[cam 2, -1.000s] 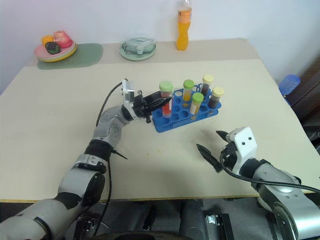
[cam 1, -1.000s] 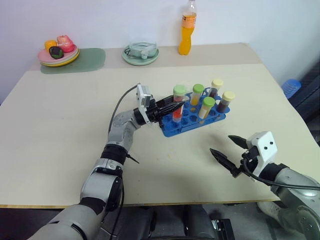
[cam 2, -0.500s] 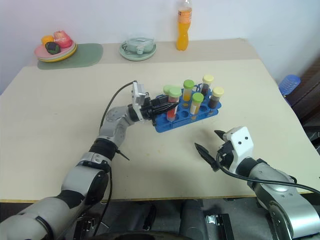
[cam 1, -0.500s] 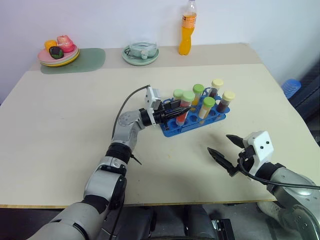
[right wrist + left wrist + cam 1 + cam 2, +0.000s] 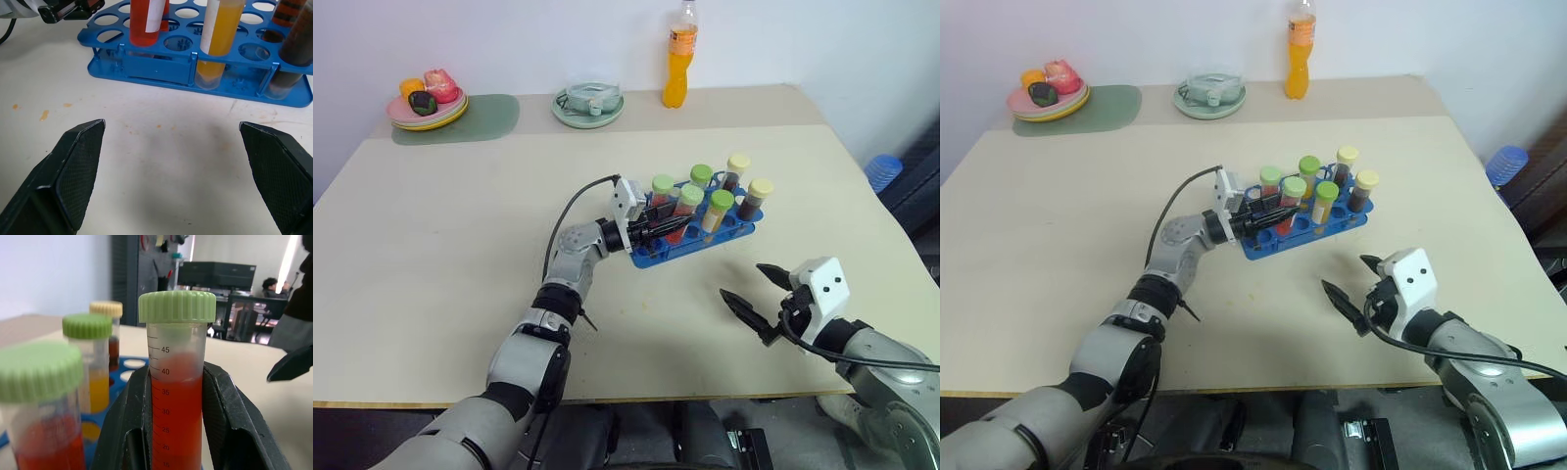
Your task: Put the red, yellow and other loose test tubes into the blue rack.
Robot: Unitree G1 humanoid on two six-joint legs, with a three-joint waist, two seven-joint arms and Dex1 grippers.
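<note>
The blue rack (image 5: pixel 695 233) stands mid-table, holding capped tubes upright. At its near-left corner the left gripper (image 5: pixel 668 222) clamps the red test tube (image 5: pixel 177 396), sunk into a hole, probably seating it. Nearer than the rack, the right gripper (image 5: pixel 759 299) waits, fingers spread, empty.

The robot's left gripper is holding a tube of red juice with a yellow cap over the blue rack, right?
Almost. The red tube in the left gripper has a pale green cap, not yellow; the left wrist view shows it. It is at the blue rack.
</note>
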